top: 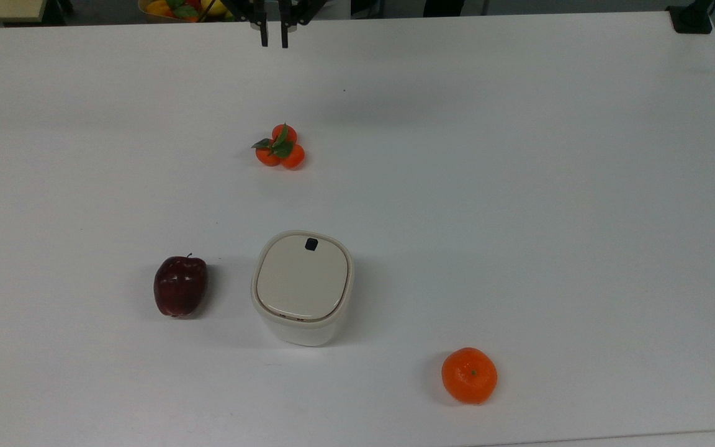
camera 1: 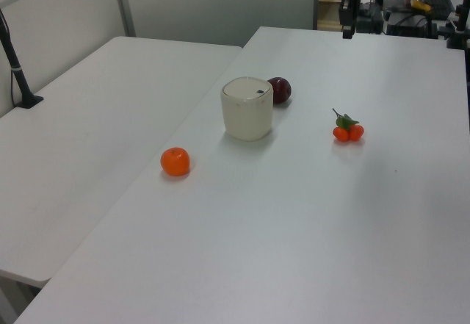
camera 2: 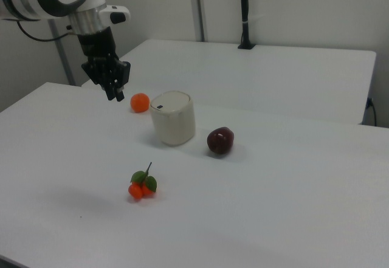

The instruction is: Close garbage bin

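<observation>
In the top view, your garbage bin [top: 302, 287] sits just below the table's [top: 519, 186] middle, its beige lid [top: 302, 277] lying flat in the rim with the black button [top: 311, 244] at the lid's 12 o'clock. By that, the closing looks done. An apple [top: 180, 286] stands at the bin's 9 o'clock, an orange [top: 469, 375] at 4 o'clock, a cluster of small oranges [top: 280, 147] at 12 o'clock. The gripper [top: 274, 38] hangs at the far edge, fingers slightly apart and holding nothing, probably parked clear.

In the left view, the bin [camera 1: 247, 109] stands upright, the apple [camera 1: 279, 90] just beside it at 1 o'clock.

In the right view, the gripper [camera 2: 113, 92] hovers high at the bin's [camera 2: 173, 118] 10 o'clock, well apart from it.
</observation>
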